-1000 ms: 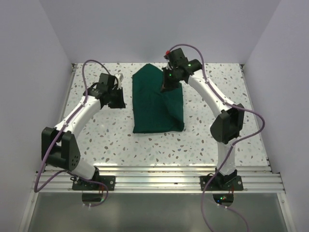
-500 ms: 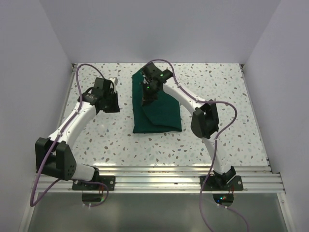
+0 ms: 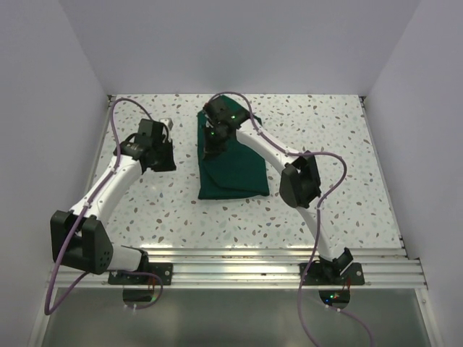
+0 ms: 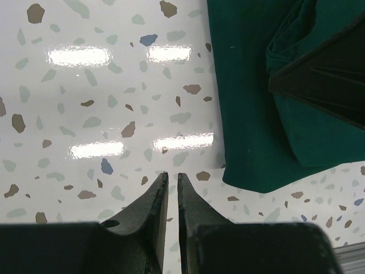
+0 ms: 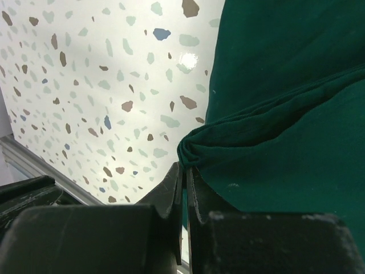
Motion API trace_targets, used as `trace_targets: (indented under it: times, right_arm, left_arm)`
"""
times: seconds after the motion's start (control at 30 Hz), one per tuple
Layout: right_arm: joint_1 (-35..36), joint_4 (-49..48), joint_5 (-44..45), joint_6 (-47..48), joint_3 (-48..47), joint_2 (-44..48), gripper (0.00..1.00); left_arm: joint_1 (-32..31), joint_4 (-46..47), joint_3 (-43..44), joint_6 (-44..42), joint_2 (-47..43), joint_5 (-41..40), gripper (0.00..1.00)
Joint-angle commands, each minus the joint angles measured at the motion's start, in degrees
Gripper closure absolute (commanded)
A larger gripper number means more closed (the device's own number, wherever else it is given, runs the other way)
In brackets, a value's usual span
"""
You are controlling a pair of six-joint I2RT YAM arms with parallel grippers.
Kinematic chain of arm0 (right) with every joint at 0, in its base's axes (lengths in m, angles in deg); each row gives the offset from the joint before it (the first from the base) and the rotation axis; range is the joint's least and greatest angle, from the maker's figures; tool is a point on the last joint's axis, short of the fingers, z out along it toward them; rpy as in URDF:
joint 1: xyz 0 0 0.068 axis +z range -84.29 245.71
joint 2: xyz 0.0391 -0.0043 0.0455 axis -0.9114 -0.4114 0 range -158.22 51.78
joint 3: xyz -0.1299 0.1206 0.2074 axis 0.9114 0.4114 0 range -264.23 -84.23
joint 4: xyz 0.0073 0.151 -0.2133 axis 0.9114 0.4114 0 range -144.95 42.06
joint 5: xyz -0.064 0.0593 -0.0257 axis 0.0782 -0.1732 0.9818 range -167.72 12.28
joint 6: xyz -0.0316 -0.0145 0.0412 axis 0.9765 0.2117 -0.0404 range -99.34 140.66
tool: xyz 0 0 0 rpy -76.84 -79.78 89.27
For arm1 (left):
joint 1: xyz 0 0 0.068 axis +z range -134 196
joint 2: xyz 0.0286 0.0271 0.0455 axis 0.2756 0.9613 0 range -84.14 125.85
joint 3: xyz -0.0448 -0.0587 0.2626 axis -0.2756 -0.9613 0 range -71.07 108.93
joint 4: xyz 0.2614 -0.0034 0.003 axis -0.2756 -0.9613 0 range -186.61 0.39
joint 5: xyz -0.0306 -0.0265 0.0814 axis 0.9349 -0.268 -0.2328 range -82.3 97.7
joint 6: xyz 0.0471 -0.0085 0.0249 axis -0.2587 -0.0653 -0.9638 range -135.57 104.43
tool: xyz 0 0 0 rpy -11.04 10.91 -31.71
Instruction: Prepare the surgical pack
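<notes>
A dark green cloth (image 3: 242, 176) is laid folded at the middle of the speckled tabletop (image 3: 354, 130), nearer its far edge. A bunched fold at the cloth's left side is pinched by the right tool (image 5: 183, 167), whose fingers are pressed together on it; the right arm is stretched across the cloth to reach it. The left tool (image 4: 170, 178) is held above bare tabletop just left of the cloth, its fingers parted by only a thin slit, with nothing gripped.
</notes>
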Motion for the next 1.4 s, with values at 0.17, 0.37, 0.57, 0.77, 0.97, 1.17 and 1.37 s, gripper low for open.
trace_targets:
  times: [0.17,0.37,0.57,0.77,0.97,1.17,1.37]
  right_arm:
    - [2.58,-3.71,-3.2,-1.69,-3.2,-0.12,1.0]
    - [2.67,-3.89,-3.55,-1.51,-3.02,-1.78,1.0]
    - [2.75,-3.89,-4.96,-0.02,-4.25,-4.69,0.92]
    - [0.65,4.71,-6.8,1.04,-12.96,-6.28,0.55]
    - [-6.9,1.9,-5.85,2.88,4.09,8.13,0.41]
    - [-17.27,-2.19,-3.29,7.89,12.09,13.32,0.8]
    - [-20.36,-8.36,-8.02,14.13,10.17,7.28,1.0]
  left_arm:
    - [1.08,0.39,-1.29,-0.17,-1.46,-0.22,0.84]
    - [1.17,0.83,-1.65,-0.09,-0.85,0.4,0.84]
    - [1.17,0.74,-1.38,-0.26,-0.41,0.48,0.81]
    - [1.26,1.53,0.11,0.09,0.21,1.1,0.7]
    - [1.17,5.83,3.09,2.63,5.47,7.68,0.72]
    - [0.73,13.12,6.86,7.02,13.02,14.72,0.98]
    - [0.38,30.34,12.57,8.78,22.87,25.61,1.0]
